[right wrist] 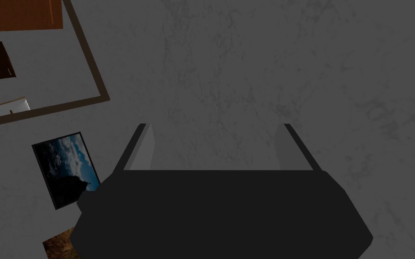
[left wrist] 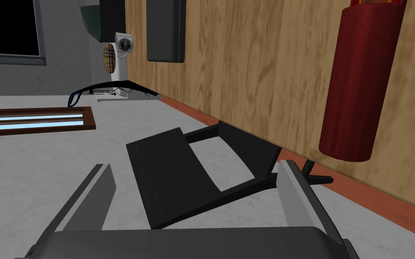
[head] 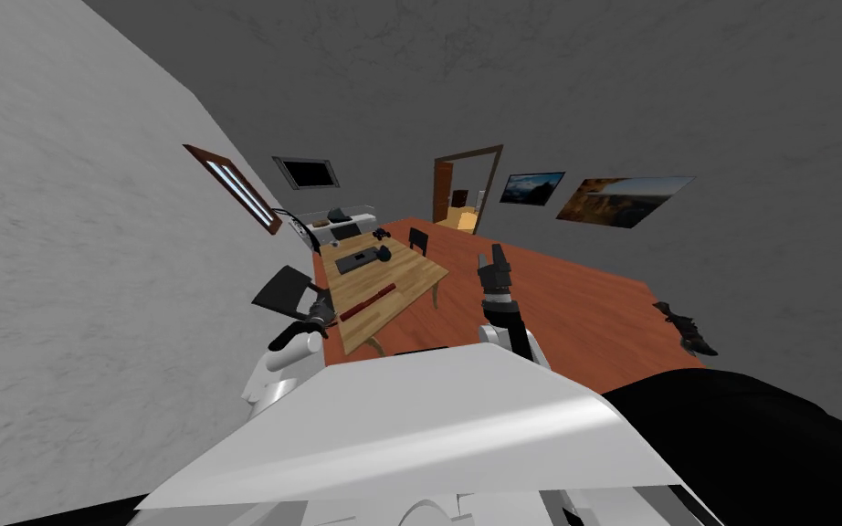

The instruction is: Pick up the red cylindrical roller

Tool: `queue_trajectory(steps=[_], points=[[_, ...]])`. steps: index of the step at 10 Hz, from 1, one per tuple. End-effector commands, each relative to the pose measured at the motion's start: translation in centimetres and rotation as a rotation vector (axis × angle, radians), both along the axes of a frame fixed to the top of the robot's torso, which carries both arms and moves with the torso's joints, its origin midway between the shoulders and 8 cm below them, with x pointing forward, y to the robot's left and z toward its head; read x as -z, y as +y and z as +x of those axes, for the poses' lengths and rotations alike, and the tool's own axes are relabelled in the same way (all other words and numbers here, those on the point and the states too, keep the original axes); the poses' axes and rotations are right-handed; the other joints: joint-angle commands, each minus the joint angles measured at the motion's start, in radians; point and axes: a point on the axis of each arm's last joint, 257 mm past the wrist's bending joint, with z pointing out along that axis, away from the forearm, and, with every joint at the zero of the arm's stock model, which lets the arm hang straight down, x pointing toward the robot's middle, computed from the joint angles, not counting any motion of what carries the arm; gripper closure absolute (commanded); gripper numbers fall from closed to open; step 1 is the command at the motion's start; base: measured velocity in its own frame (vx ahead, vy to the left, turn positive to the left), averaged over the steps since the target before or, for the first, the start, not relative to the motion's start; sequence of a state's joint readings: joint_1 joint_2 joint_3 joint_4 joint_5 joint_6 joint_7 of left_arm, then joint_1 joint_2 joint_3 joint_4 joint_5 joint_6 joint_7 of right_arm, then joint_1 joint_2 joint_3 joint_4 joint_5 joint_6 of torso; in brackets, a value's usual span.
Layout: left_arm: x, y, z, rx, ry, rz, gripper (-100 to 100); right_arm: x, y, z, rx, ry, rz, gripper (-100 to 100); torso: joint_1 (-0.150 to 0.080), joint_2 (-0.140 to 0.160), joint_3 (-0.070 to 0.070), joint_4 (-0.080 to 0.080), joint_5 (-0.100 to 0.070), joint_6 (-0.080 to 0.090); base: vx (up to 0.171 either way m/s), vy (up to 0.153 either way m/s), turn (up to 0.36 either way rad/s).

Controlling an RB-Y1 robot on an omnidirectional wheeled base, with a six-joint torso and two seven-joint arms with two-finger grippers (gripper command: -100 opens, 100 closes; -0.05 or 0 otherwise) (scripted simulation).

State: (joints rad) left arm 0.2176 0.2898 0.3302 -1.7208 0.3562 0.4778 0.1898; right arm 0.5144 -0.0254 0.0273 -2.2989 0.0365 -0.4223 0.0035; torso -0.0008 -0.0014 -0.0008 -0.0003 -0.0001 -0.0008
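Dark red roller (left wrist: 359, 85), wood-grain table (left wrist: 256, 67), black chair (left wrist: 170, 180)

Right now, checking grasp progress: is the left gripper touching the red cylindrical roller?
Apart: left wrist view shows wooden table between left gripper and red roller.

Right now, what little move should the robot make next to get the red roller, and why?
I'd probably swing the left gripper toward the red roller lying on the wooden table. It is open but faces the black chair instead, and the roller sits off to one side, untouched.
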Motion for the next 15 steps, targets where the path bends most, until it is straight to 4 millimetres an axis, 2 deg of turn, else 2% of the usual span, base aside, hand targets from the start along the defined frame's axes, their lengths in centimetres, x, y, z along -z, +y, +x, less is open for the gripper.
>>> queue_trajectory(steps=[1,2,3,4,5,6,7,8,9,15], points=[[2.3,1.3,-0.9,-0.035,0.065,-0.035,-100,0.0,0.0,0.0,0.0,0.0,0.0,0,0.0,0.0,0.0,0.0,0.0,0.0,0.018,-0.02,-0.179],[2.7,1.2,-1.2,-0.036,0.081,-0.041,-100,0.0,0.0,0.0,0.0,0.0,0.0,0,-0.001,0.0,0.0,0.0,0.0,0.001,0.016,-0.017,-0.086],[4.0,2.5,-1.8,-0.068,0.12,-0.065,-100,0.0,0.0,0.0,0.0,0.0,0.0,0,0.0,0.0,0.0,0.0,0.0,0.0,0.019,-0.033,-0.172],[4.6,2.5,-2.1,-0.069,0.141,-0.073,-100,0.0,0.0,0.0,0.0,0.0,0.0,0,-0.001,-0.001,0.0,0.0,0.0,0.001,0.02,-0.024,-0.078],[5.8,3.7,-2.8,-0.1,0.18,-0.098,-100,0.0,0.0,0.0,0.0,0.0,0.0,0,-0.001,-0.001,0.0,0.0,0.0,0.0,0.029,-0.033,-0.194],[6.3,3.6,-3.1,-0.102,0.199,-0.105,-100,0.0,0.0,0.0,0.0,0.0,0.0,0,-0.001,-0.001,-0.001,0.0,0.0,0.001,0.028,-0.024,-0.078],[7.2,4.8,-3.8,-0.132,0.236,-0.128,-100,0.0,0.0,0.0,0.0,0.0,0.0,0,-0.001,-0.001,-0.001,0.0,0.0,0.0,0.034,-0.03,-0.133],[7.9,4.7,-4.2,-0.135,0.254,-0.136,-100,0.0,0.0,0.0,0.0,0.0,0.0,0,-0.001,-0.001,-0.001,0.0,0.0,0.0,0.031,-0.022,-0.094],[8.8,5.7,-4.9,-0.165,0.295,-0.161,-100,0.0,0.0,0.0,0.0,0.0,0.0,0,-0.001,-0.001,-0.001,0.0,0.0,0.0,0.045,-0.039,-0.155],[11.7,7.6,-7.4,-0.233,0.404,-0.223,-100,0.0,0.0,0.0,0.0,0.0,0.0,0,-0.001,-0.001,-0.001,0.0,0.0,0.0,0.036,-0.026,-0.098]])
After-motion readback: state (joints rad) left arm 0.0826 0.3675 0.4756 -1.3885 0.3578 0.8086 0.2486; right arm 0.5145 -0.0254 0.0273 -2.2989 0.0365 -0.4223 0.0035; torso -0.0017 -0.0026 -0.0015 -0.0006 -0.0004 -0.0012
